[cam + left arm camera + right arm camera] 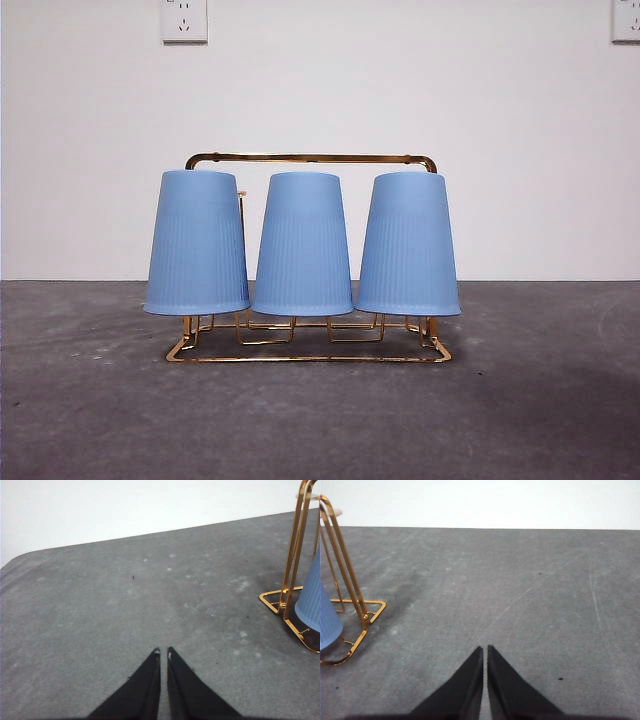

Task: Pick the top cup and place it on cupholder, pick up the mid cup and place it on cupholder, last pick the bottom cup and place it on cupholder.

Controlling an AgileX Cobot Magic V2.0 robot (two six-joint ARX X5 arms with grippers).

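Observation:
Three light blue ribbed cups hang upside down on the gold wire cupholder point(310, 158) in the middle of the table: one at the left point(197, 243), one in the middle point(302, 245), one at the right point(408, 245). My left gripper point(163, 653) is shut and holds nothing, low over bare table off one end of the cupholder point(292, 555), where a cup's edge point(310, 605) shows. My right gripper point(484, 649) is also shut and holds nothing, off the other end of the cupholder point(345, 570), with a cup's edge point(327, 617) in sight. Neither gripper appears in the front view.
The dark grey table point(320, 420) runs back to a white wall with two sockets point(184, 20). Open tabletop lies on both sides of the rack and in front of it.

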